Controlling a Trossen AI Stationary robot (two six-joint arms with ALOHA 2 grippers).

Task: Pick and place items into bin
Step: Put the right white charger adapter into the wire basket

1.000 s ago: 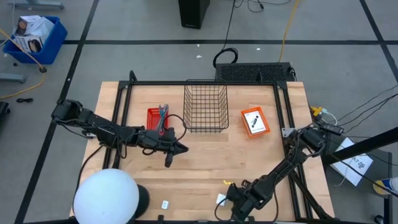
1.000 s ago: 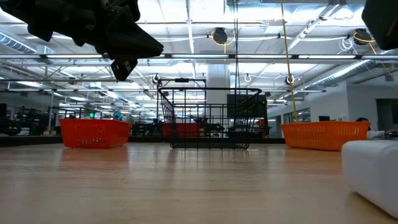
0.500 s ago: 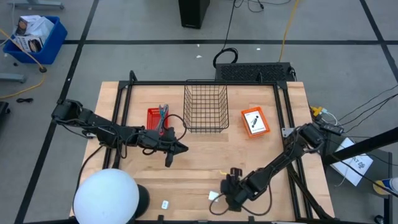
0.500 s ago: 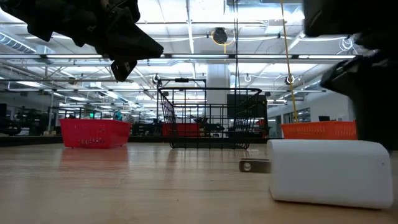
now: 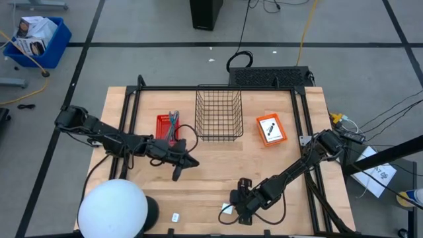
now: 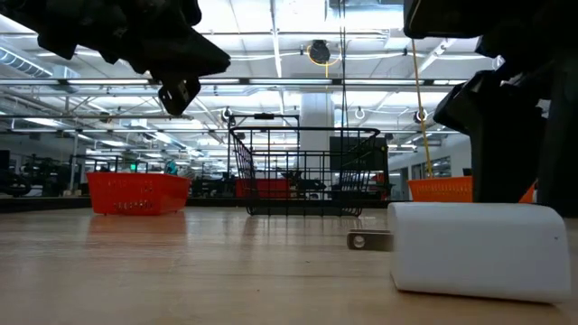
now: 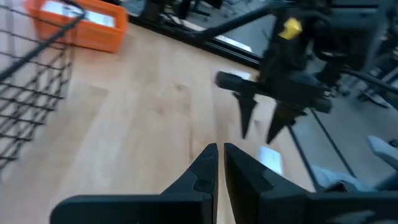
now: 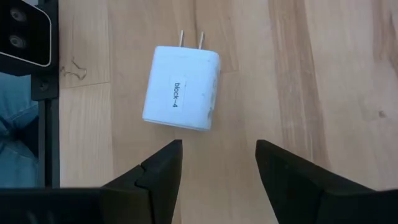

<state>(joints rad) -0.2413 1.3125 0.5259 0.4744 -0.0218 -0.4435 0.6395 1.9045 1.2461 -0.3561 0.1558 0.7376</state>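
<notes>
Near edge of the surface [image 5: 218,168]: a white plug block [image 8: 181,88], two metal prongs showing, small label on its top face. It lies flat on the wood, nothing touching it. In the low view it fills the foreground [image 6: 479,250], prongs pointing to the left.

Right end effector [image 5: 232,206] hangs just over that block, fingers spread with nothing between them. From its wrist view the block lies ahead of the gap between the fingers [image 8: 158,169], not yet inside it. A second, smaller white block [image 5: 176,217] lies near the same edge, off toward the left arm's side, untouched.

Mid surface: left end effector [image 5: 177,173] is held above bare wood, fingers nearly together [image 7: 208,163], nothing seen between them. Looks to be waiting.

Far side: black wire basket [image 5: 218,116], upright, apparently empty; likely the bin. Beside it, a small red tray [image 5: 167,125] holding thin coloured things, and on the other side an orange tray [image 5: 271,129] with a white card in it.

Step in hand, as I judge it: approach to pick the plug block. Nothing placed yet, so early going. Next move calls for shifting forward until the block sits between the fingers, lowering, closing across its narrower faces. Then a lift and a long carry to the basket.
</notes>
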